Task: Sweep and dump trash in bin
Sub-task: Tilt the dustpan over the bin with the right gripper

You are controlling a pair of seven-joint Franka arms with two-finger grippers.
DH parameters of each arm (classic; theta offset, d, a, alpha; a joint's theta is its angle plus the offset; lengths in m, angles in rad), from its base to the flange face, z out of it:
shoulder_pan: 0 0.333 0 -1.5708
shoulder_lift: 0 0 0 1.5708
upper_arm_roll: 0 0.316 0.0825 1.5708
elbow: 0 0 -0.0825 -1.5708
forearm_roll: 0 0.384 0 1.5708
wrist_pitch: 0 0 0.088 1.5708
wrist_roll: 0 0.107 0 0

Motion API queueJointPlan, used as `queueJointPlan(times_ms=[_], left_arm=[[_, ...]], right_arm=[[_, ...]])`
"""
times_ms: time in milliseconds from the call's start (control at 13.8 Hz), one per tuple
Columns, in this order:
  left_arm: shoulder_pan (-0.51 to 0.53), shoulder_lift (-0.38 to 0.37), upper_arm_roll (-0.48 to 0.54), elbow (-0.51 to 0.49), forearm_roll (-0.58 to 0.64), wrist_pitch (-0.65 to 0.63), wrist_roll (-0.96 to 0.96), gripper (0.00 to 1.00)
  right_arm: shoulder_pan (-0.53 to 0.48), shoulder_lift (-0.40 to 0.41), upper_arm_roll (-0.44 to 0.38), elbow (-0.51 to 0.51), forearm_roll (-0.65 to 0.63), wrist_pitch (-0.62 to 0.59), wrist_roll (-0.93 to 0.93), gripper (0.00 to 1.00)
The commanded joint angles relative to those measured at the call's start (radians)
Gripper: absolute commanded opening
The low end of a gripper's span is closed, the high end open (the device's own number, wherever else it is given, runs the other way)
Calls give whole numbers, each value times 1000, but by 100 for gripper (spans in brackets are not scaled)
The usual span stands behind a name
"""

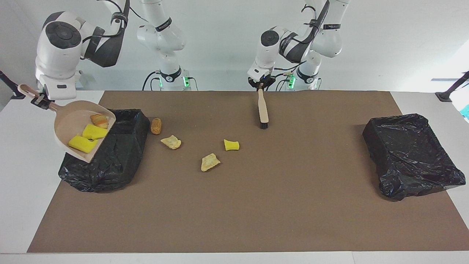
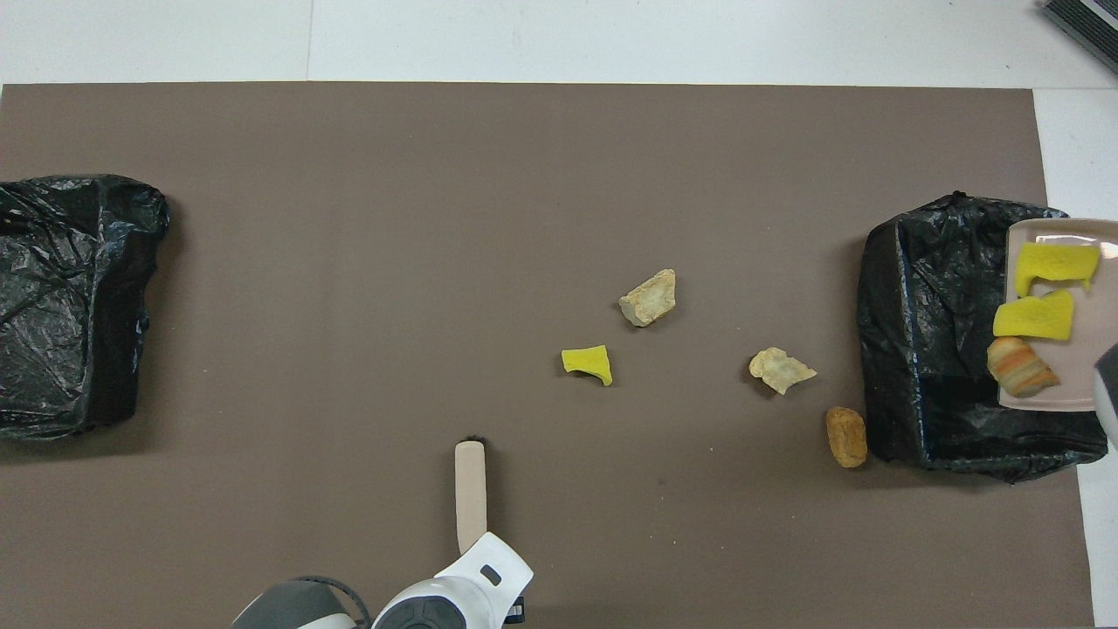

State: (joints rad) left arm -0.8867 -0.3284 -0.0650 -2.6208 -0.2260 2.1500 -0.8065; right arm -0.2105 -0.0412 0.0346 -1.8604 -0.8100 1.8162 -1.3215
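Note:
My right gripper is shut on the handle of the beige dustpan and holds it raised and tilted over the black-bagged bin at the right arm's end. The pan holds two yellow foam pieces and an orange-striped pastry piece. On the mat lie a brown oval lump beside the bin, two pale tan bits and a yellow piece. My left gripper is shut on the brush, bristles down, nearer the robots than the trash.
A second black-bagged bin stands at the left arm's end of the brown mat. White table shows around the mat. The first bin lies at the mat's edge.

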Motion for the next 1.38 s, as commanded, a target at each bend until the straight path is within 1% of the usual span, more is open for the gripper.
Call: queueJointPlan(times_ms=[0, 73, 145, 218, 290, 363, 508, 580, 653, 725, 798, 943, 1016, 1161, 1306], left_arm=[[-9, 12, 14, -2, -16, 13, -5, 53], [-6, 18, 14, 10, -16, 2, -7, 58], [-3, 26, 16, 22, -16, -30, -5, 66], [9, 28, 14, 37, -16, -62, 3, 68], [23, 28, 17, 57, -16, -80, 9, 89], [52, 28, 19, 89, -16, -96, 12, 100], [109, 38, 19, 154, -10, -117, 39, 100], [135, 38, 21, 180, -4, -116, 90, 100], [194, 38, 21, 218, 0, -124, 127, 100], [256, 37, 21, 261, 11, -156, 147, 100], [305, 40, 21, 325, 28, -217, 179, 100], [382, 64, 21, 443, 83, -313, 265, 100], [422, 75, 21, 484, 109, -331, 315, 100], [495, 80, 22, 533, 135, -343, 453, 100], [561, 80, 22, 597, 160, -384, 565, 100]], right_arm=[[3, -52, 4, -54, -69, -17, 25, 0], [6, -54, 4, -54, -93, -23, 25, 0], [6, -52, 5, -54, -125, -25, 25, 0], [19, -52, 5, -52, -153, -25, 25, 0], [38, -52, 4, -51, -185, -26, 27, 0], [42, -52, 5, -51, -213, -37, 30, 0], [81, -52, 5, -45, -261, -70, 54, 0], [83, -52, 7, -39, -253, -95, 67, 0], [82, -54, 13, -33, -235, -107, 93, 0], [80, -57, 13, -28, -168, -109, 113, 0], [80, -61, 10, -25, -90, -110, 108, 0], [80, -60, 13, -23, -20, -117, 99, 0], [82, -62, 14, -22, 29, -115, 85, 0], [82, -55, 16, 4, 167, -112, 25, 0], [85, -52, 28, 9, 302, -109, 30, 0]])
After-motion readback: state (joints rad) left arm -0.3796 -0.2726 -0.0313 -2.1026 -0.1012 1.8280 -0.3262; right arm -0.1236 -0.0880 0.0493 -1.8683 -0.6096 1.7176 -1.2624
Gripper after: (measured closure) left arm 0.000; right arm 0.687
